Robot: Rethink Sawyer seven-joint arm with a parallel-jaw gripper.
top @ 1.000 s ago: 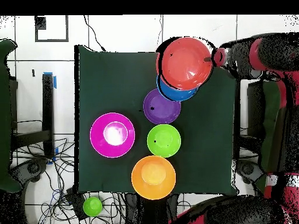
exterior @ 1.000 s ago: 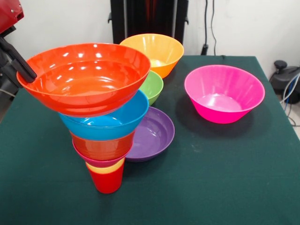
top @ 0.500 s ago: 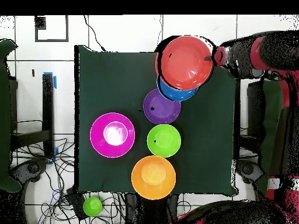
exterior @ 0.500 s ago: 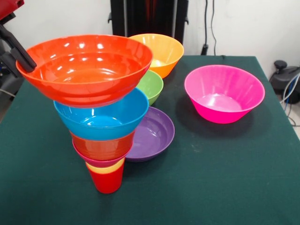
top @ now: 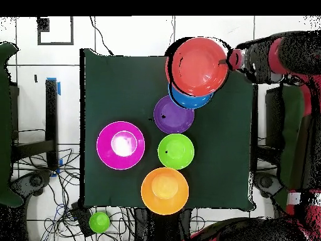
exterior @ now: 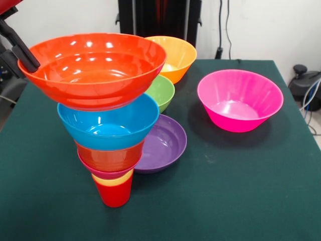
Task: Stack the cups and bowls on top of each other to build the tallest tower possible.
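my claw (exterior: 24, 56) is clamped on the rim of the orange-red bowl (exterior: 93, 68), holding it just above the blue bowl (exterior: 108, 125) topping the tower (exterior: 113, 160).

your gripper (exterior: 22, 56) sits at the top left of the front view, black fingers (exterior: 15, 42) slanting down and clamped on the rim of the orange-red bowl (exterior: 93, 70), holding it clear above the rest. in the overhead view your red and black arm (top: 276, 53) reaches in from the right side of the table, wrist roughly level, gripper (top: 229, 60) meeting that bowl (top: 197, 64) at its right edge. the rest of your arm runs down the right side toward the bottom, mostly ragged and hard to read.
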